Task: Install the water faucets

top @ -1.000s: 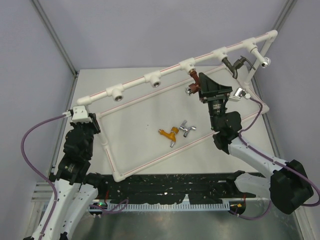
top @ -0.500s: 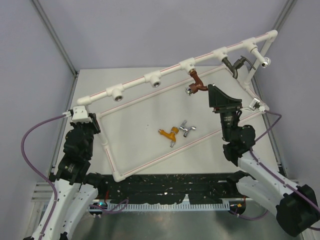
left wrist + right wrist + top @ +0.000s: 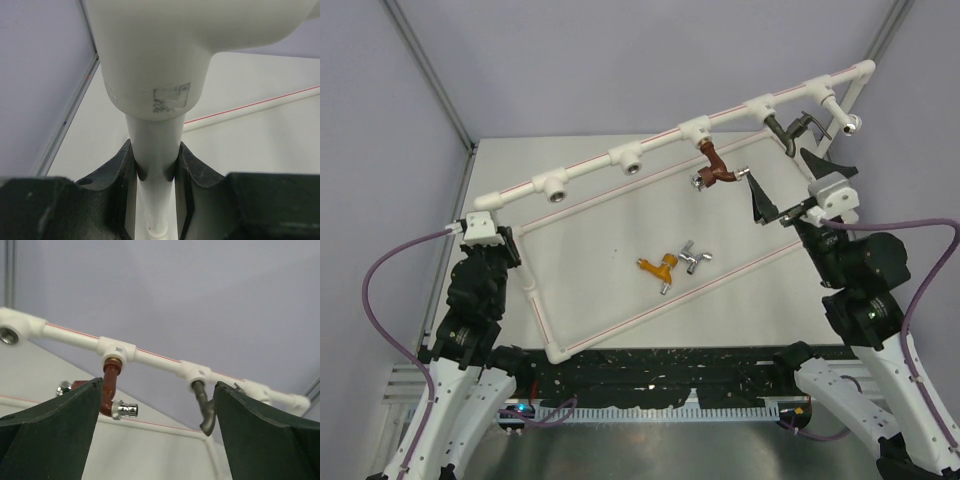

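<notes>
The white pipe frame [image 3: 620, 160] stands tilted on the table. A red-brown faucet [image 3: 715, 168] hangs from one socket of its top rail, also in the right wrist view [image 3: 111, 395]. A dark grey faucet [image 3: 790, 130] hangs from the socket to its right [image 3: 204, 407]. An orange faucet [image 3: 658, 267] and a silver faucet [image 3: 692, 256] lie loose on the table inside the frame. My right gripper [image 3: 788, 185] is open and empty, raised right of the red-brown faucet. My left gripper [image 3: 488, 232] is shut on the frame's left corner pipe [image 3: 155, 165].
Two sockets [image 3: 631, 161] [image 3: 554, 190] on the top rail's left part hold nothing. The frame's lower rail [image 3: 650, 310] runs diagonally near the front edge. A black cable chain [image 3: 650, 375] lies along the near edge. Enclosure posts stand at the back corners.
My right gripper has moved to the right and upward. The left arm has not moved.
</notes>
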You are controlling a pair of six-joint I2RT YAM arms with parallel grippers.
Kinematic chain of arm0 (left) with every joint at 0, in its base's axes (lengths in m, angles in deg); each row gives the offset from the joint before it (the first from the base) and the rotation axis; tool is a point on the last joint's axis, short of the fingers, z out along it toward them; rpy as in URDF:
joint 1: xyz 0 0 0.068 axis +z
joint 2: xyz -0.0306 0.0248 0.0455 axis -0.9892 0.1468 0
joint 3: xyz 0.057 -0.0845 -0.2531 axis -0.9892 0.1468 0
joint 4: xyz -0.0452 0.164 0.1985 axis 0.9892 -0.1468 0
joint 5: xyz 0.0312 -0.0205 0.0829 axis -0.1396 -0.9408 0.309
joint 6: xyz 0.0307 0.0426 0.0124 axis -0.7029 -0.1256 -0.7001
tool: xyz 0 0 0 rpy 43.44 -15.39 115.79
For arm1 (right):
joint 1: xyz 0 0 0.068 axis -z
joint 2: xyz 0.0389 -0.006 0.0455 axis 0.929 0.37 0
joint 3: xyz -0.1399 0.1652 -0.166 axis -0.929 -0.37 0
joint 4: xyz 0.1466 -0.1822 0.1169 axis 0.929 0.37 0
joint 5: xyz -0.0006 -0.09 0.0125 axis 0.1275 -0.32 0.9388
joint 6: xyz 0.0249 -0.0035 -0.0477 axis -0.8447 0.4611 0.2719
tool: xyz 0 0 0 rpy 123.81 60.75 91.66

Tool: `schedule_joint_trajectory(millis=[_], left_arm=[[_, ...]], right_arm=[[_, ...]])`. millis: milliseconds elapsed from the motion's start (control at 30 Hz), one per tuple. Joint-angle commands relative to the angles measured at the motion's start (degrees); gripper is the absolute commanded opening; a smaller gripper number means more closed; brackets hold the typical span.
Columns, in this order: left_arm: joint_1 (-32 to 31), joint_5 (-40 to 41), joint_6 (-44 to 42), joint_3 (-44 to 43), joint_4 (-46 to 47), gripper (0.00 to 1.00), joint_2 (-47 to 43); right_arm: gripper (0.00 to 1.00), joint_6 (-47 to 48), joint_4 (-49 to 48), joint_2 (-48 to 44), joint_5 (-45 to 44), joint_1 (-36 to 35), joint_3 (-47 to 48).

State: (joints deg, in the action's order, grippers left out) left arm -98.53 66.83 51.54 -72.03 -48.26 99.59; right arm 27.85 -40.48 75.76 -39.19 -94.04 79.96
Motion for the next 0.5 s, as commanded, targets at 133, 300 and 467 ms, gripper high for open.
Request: schedule_joint_trajectory(millis=[133, 300, 467], left_arm=[[-0.8, -5.6, -0.8, -0.1, -3.8, 0.00, 1.4], [-0.7, -5.6, -0.9, -0.1, -3.7, 0.00, 1.5], [-0.8, -5.5, -0.9, -0.2, -3.8, 0.00, 1.5]], right_arm=[[0.95, 46.2, 24.0, 6.4, 7.9, -0.2, 9.7], [0.96, 57.3, 27.6, 9.0, 1.5, -5.4, 10.8], [0.99, 65.7, 24.3, 11.2, -7.5, -12.9, 8.6]])
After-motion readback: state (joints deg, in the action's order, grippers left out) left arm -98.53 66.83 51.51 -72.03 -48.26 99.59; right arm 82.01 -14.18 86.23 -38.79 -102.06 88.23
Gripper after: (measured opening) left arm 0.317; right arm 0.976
